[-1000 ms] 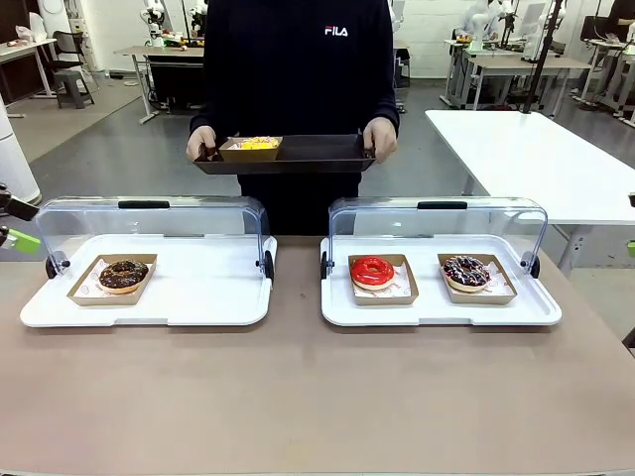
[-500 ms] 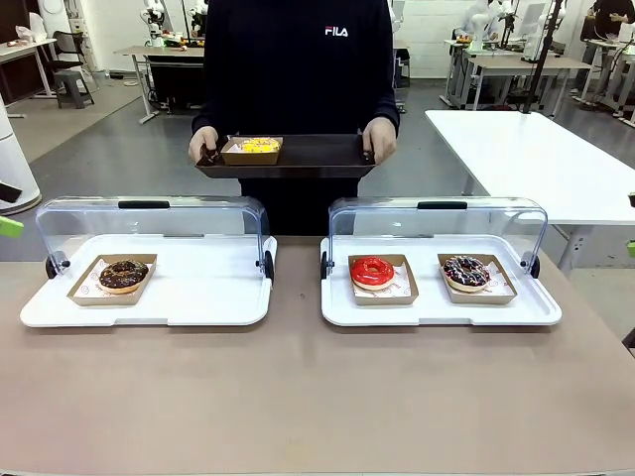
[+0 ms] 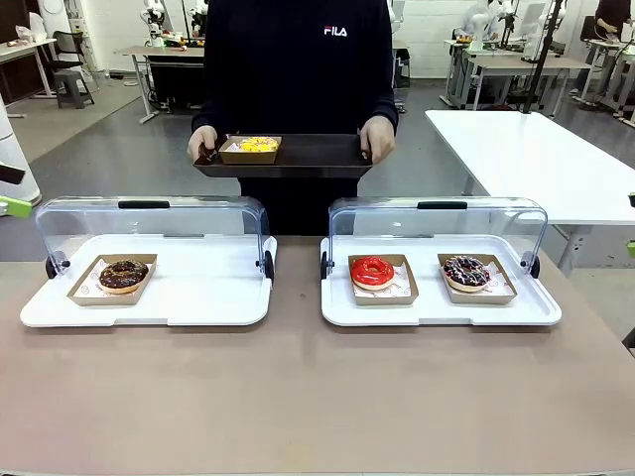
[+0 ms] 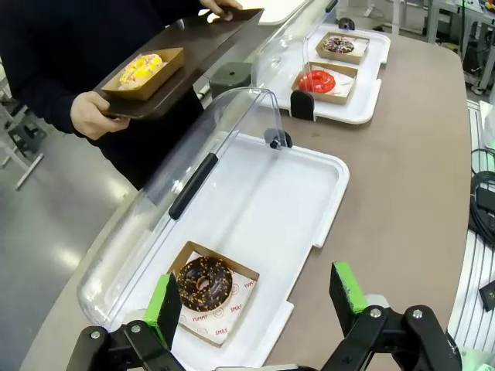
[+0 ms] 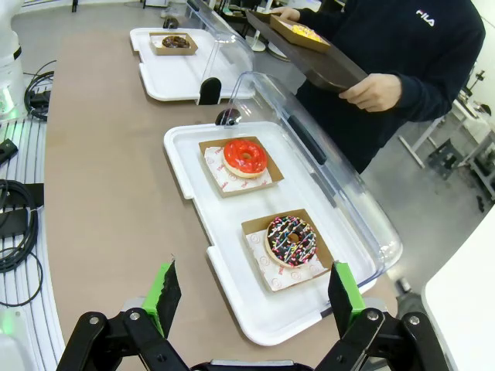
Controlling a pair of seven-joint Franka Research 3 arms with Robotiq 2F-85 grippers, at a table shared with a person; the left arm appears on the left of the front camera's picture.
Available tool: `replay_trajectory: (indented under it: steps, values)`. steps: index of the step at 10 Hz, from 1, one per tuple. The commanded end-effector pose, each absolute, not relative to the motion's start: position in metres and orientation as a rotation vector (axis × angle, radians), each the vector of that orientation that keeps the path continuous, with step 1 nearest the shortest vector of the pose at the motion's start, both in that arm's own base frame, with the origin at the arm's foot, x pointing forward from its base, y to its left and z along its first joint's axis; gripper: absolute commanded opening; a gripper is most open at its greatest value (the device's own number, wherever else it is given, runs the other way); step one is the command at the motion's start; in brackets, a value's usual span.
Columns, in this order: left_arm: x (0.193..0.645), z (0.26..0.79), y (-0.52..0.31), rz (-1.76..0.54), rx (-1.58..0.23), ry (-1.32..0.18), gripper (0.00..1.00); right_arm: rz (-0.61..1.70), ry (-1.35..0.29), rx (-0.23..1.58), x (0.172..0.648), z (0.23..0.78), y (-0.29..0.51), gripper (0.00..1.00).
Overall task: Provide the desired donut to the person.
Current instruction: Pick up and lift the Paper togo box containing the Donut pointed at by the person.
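The person [image 3: 298,69] stands at the far side and holds a dark tray [image 3: 308,154] in both hands, with a yellow donut [image 3: 253,145] in a cardboard boat on it. A chocolate donut [image 3: 123,274] lies on the left white tray [image 3: 208,288]. On the right white tray [image 3: 427,315] lie a red donut [image 3: 372,271] and a sprinkled chocolate donut [image 3: 466,270]. My left gripper [image 4: 255,301] hangs open high up, well to the left of the chocolate donut [image 4: 205,282], holding nothing. My right gripper [image 5: 255,297] is open and empty, high up, well to the right of the sprinkled donut [image 5: 291,240].
Both white trays have clear domed lids [image 3: 149,223] [image 3: 437,223] swung open toward the person. The brown table top [image 3: 298,397] in front of the trays is bare. A white table [image 3: 536,159] stands at the back right.
At the picture's left edge my left gripper has risen a little. The person's tray has shifted very slightly. The donuts on the white trays have not moved.
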State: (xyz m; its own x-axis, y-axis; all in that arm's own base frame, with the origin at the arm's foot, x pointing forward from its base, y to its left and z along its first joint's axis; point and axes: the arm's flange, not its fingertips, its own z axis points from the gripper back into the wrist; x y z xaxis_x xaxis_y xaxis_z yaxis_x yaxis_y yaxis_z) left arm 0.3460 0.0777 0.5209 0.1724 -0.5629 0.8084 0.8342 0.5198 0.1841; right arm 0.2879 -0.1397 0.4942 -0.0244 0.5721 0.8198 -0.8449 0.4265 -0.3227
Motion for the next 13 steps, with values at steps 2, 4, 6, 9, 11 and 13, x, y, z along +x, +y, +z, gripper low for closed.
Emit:
replay_trajectory:
  steps: [2,4,6,9,11,13]
  values:
    - [0.36,0.516,0.074,-1.056,-0.363,-0.926,1.0,1.165,-1.145,0.314,0.291,0.493,-0.14,1.0]
    - [0.348,0.519,0.077,-1.017,-0.336,-0.964,1.0,1.165,-1.145,0.314,0.291,0.493,-0.14,1.0]
    - [0.348,0.519,0.077,-1.017,-0.336,-0.964,1.0,1.165,-1.145,0.314,0.291,0.493,-0.14,1.0]
    - [0.348,0.519,0.077,-1.017,-0.336,-0.964,1.0,1.165,-1.145,0.314,0.291,0.493,-0.14,1.0]
    - [0.348,0.519,0.077,-1.017,-0.336,-0.964,1.0,1.165,-1.145,0.314,0.291,0.493,-0.14,1.0]
    - [0.348,0.519,0.077,-1.017,-0.336,-0.964,1.0,1.165,-1.145,0.314,0.291,0.493,-0.14,1.0]
